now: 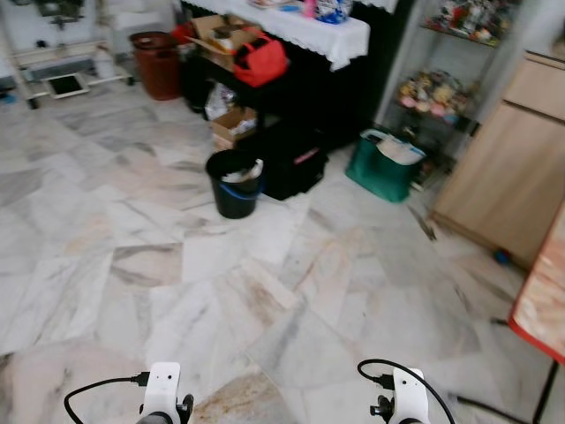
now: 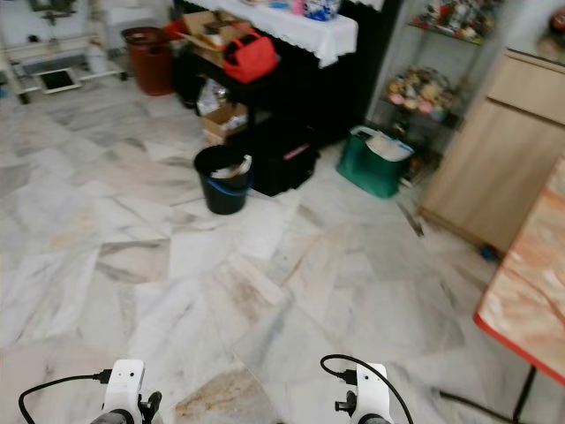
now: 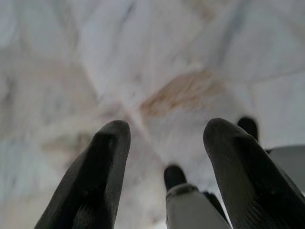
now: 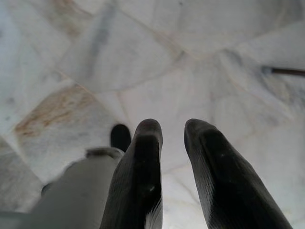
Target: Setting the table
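Note:
The corner of a table (image 1: 540, 307) with a marbled orange top and a red rim juts in at the right edge. Both arms hang low over the marble floor: the left wrist (image 1: 161, 389) and right wrist (image 1: 408, 394) show at the bottom edge. My left gripper (image 3: 164, 126) is open, its fingers wide apart with only floor between them. A narrower gap separates the fingers of my right gripper (image 4: 172, 125), which is open and holds nothing. No tableware is in sight.
A black bucket (image 1: 235, 184) stands mid-floor ahead, before a black sideboard with a white cloth (image 1: 320, 35) and a red bag (image 1: 260, 60). A green bag (image 1: 386, 165) and a wooden cabinet (image 1: 512, 168) are at the right, a brown bin (image 1: 159, 64) far left.

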Robot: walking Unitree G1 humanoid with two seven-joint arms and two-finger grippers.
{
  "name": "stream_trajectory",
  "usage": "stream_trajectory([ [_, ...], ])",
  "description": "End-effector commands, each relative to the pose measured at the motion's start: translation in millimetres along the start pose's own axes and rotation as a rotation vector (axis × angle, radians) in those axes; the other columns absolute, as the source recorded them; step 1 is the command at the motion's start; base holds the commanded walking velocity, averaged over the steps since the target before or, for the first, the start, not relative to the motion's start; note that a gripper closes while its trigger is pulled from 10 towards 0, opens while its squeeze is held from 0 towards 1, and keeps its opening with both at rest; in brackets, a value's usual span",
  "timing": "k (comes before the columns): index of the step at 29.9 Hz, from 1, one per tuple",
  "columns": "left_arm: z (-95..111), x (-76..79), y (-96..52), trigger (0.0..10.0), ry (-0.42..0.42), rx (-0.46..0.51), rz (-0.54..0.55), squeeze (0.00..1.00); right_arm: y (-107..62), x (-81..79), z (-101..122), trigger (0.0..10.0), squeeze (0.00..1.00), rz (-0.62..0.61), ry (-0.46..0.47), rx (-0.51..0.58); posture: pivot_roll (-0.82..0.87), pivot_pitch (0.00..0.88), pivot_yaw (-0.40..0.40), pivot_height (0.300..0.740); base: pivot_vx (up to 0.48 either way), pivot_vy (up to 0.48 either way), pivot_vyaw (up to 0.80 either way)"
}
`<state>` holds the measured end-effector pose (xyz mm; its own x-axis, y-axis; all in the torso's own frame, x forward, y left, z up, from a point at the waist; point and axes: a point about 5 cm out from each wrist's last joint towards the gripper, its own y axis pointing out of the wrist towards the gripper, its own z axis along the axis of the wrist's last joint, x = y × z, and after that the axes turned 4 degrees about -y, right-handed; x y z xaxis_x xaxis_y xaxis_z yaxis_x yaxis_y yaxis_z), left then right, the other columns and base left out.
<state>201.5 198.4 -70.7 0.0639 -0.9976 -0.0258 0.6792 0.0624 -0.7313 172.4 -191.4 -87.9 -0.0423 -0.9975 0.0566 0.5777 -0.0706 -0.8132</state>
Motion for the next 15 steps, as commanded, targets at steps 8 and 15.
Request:
stream_trajectory([
  [8, -6.6, -4.0, -1.9, 10.0, 0.001, -0.021, 0.013, 0.00, 0.9, -1.3, 4.2, 10.0, 0.00, 0.002, 0.002, 0.008, -0.02, 0.078, -0.038, 0.740, 0.000, 0.000, -0.66],
  [15, -4.6, -7.5, -1.8, 10.0, -0.008, -0.014, 0.021, 0.00, 0.8, -0.2, 3.7, 10.0, 0.00, -0.005, 0.005, 0.007, -0.02, 0.080, -0.039, 0.740, 0.000, 0.000, -0.66],
])
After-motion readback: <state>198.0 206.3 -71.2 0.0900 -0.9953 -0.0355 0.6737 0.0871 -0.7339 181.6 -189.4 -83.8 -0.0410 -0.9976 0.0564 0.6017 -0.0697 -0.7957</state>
